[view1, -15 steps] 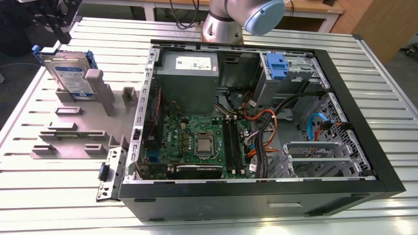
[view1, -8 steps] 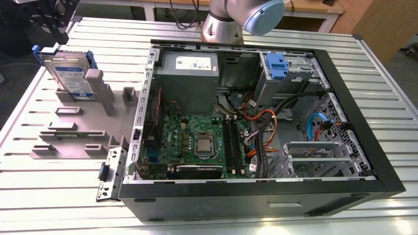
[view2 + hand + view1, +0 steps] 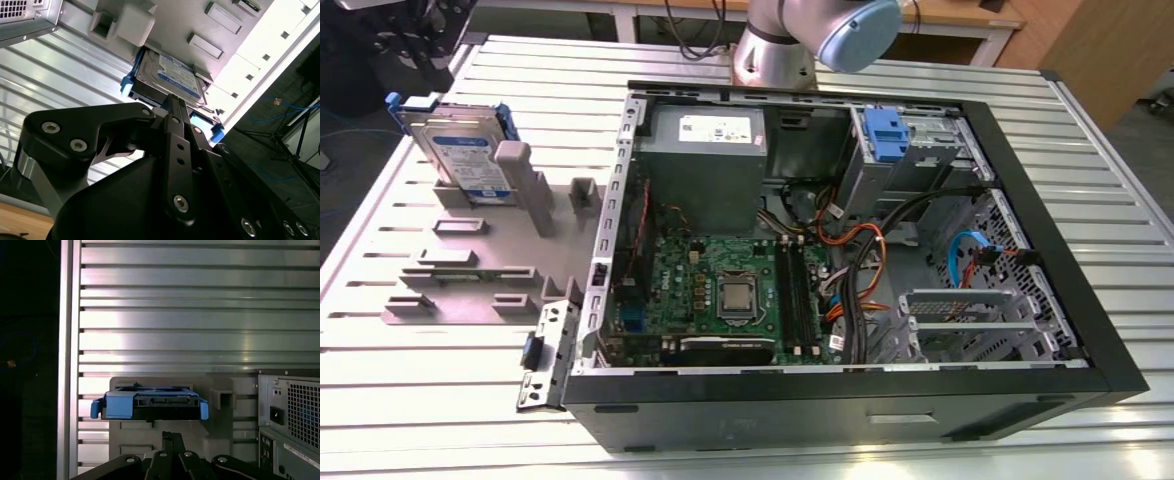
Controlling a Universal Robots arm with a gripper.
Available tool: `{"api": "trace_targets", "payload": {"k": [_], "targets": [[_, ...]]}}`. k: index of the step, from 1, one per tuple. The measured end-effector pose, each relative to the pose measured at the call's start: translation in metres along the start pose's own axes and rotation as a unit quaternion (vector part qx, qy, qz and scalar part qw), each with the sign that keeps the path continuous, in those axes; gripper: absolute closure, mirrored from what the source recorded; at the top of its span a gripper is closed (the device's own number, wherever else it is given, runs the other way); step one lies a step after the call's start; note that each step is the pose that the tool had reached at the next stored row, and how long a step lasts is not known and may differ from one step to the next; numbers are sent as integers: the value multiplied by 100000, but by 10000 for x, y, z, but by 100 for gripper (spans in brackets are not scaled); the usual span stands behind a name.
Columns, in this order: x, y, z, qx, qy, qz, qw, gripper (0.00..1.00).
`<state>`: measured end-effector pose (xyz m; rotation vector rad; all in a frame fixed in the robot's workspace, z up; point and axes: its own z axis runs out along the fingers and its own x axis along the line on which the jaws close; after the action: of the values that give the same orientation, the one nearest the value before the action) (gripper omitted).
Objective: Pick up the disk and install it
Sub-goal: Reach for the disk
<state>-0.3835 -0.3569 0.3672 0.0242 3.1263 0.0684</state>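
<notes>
Disk [image 3: 464, 150] is seated on edge in the grey holder [image 3: 494, 215] on the tabletop [image 3: 854, 60], at the exterior view's left of the computer case [image 3: 1067, 300]. In the first wrist view it is seen straight ahead of the end effector [image 3: 172, 436], long axis crosswise. The fingers are pressed together and nothing is held.

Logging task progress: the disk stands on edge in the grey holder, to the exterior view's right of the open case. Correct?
Not quite. The exterior view shows the disk on edge in the grey holder, but to that view's left of the open case, not its right.
</notes>
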Motion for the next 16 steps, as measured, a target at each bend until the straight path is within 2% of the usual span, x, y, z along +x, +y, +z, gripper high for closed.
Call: {"api": "trace_targets", "payload": {"k": [16], "targets": [[195, 50, 36, -4, -5, 3, 100000, 89]]}}
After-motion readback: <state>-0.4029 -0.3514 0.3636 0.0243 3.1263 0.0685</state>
